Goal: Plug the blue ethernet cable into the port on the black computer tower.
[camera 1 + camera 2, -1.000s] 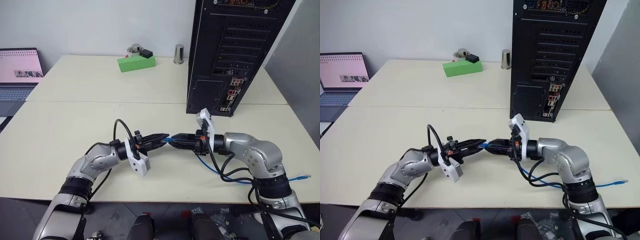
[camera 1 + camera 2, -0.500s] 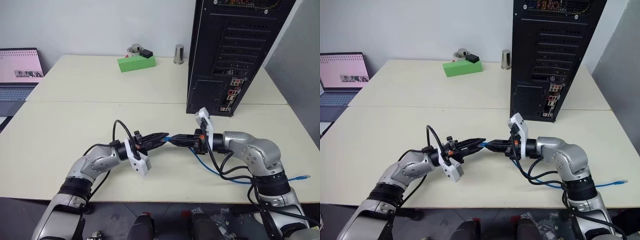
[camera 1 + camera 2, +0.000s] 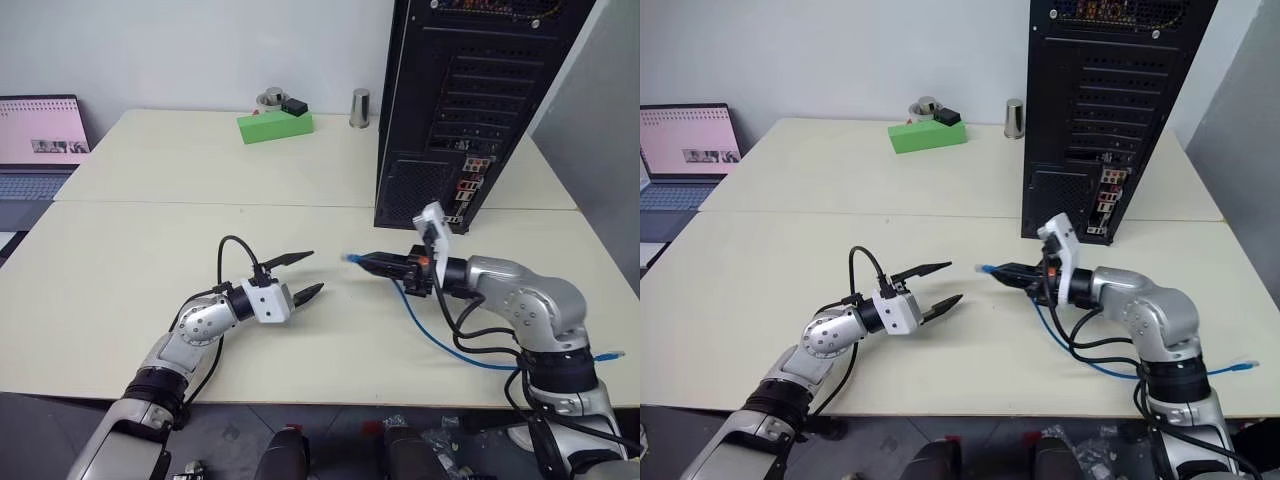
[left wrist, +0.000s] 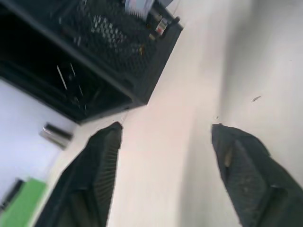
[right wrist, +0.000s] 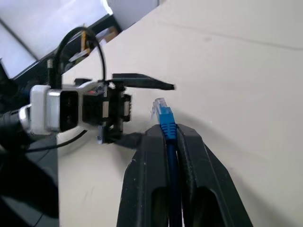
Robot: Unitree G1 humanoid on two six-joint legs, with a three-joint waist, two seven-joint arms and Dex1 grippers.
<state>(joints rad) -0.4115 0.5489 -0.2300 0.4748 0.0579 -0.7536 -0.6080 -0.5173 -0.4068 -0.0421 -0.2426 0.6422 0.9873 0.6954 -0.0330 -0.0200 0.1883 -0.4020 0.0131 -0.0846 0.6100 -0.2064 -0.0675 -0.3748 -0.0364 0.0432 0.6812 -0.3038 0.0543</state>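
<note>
1. The right gripper (image 3: 372, 261) is clamped on the blue ethernet cable (image 3: 440, 335) just behind its clear plug (image 5: 160, 105), so the plug sticks out free in front of the fingertips. It hovers above the table (image 3: 150, 250), near the middle of the front half

2. The left gripper (image 3: 303, 274) has its fingers wide apart and holds nothing – it hangs over the table a little apart from the plug

3. The rest of the cable falls from the right gripper in a loose curve and runs toward the front right corner of the table, where its other plug (image 3: 606, 355) lies at the edge

4. The black computer tower (image 3: 470, 100) stands at the far right of the table, rear side facing the robot. The port is somewhere in the coloured connector panel (image 3: 465, 185) low on this rear side – I cannot pick it out among the other sockets

5. What could go wrong, in my judgement:
   - the plug now points away from the tower, so the wrist must turn far; the thin cord can twist or slip between the fingers during this
   - the latch side of the plug may not match the port, and then it will jam
   - the loose loop can catch on the arm and pull the plug aside
   - the small audio jacks are close by, so the plug can hit a wrong socket
</note>
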